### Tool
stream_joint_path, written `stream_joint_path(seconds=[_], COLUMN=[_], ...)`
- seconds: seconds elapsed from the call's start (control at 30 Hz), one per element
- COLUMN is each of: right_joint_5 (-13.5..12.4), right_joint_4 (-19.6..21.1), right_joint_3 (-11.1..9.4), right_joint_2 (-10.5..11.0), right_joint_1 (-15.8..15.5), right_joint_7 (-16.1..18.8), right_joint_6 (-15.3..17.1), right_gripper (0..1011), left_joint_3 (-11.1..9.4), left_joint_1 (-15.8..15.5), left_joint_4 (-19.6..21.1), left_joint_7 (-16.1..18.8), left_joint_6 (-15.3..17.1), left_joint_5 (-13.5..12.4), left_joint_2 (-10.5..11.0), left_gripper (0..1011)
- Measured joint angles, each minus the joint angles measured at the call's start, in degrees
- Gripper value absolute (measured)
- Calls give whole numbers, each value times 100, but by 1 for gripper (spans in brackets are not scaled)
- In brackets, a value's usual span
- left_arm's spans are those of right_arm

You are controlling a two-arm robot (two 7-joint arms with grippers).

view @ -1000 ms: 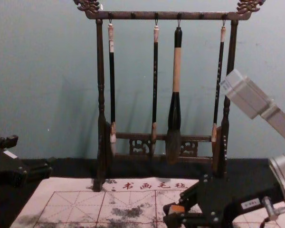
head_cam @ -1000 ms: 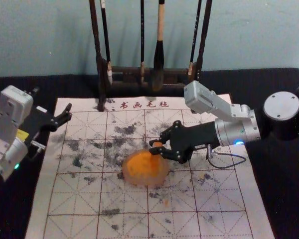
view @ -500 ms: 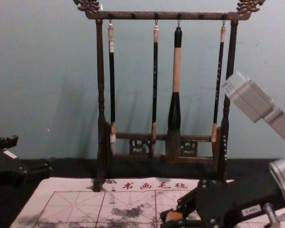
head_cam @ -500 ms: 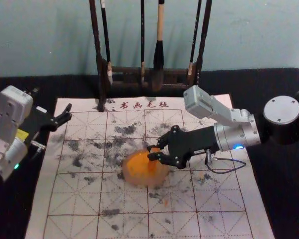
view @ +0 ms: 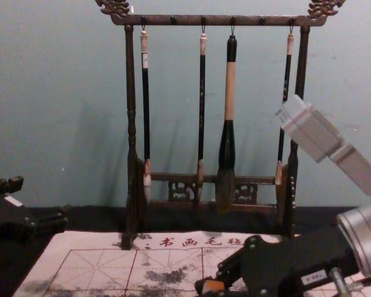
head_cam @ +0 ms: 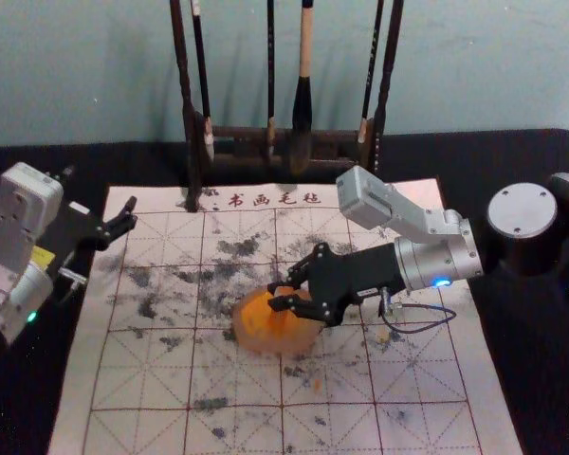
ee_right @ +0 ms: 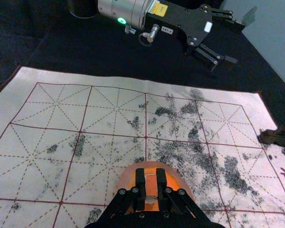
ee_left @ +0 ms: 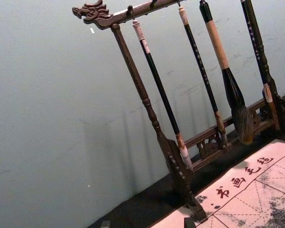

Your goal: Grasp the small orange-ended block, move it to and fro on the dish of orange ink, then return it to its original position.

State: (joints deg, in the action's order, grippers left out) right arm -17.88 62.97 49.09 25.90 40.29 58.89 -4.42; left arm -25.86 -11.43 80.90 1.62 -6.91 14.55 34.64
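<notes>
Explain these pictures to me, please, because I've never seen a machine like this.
This is a two-armed robot. One picture looks down from its head, one forward from its chest, and one from each wrist. A grid-marked sheet lies on the table, bearing a dish of orange ink. Behind stands a wooden rack with four brushes. The right gripper is over the dish, its jaws closed on a small orange block. The left gripper is idle, jaws open, by the sheet's left edge.

Four brushes (view: 230, 93) hanging off the rack (view: 216, 20), nice
Right gripper's (view: 214, 279) down low with the orange-faced block (view: 213, 285) pinched in it; left gripper (view: 40, 201) just hangs spread at the left edge.
</notes>
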Motion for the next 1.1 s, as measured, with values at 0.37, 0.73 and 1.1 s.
stream_joint_path(seconds=[0.37, 0.73, 1.1], right_joint_5=[-12, 18, 68], right_joint_4=[-249, -511, -703], right_joint_3=[72, 103, 81], right_joint_2=[-230, -419, -541], right_joint_1=[119, 229, 304], right_joint_7=[53, 40, -33], right_joint_6=[-80, -128, -146], right_gripper=[136, 136, 136], left_joint_3=[0, 0, 0], left_joint_1=[0, 0, 0], left_joint_4=[0, 0, 0], left_joint_7=[0, 0, 0], left_joint_6=[0, 0, 0], left_joint_5=[0, 0, 0], left_joint_2=[0, 0, 0], left_gripper=[1001, 1001, 1001])
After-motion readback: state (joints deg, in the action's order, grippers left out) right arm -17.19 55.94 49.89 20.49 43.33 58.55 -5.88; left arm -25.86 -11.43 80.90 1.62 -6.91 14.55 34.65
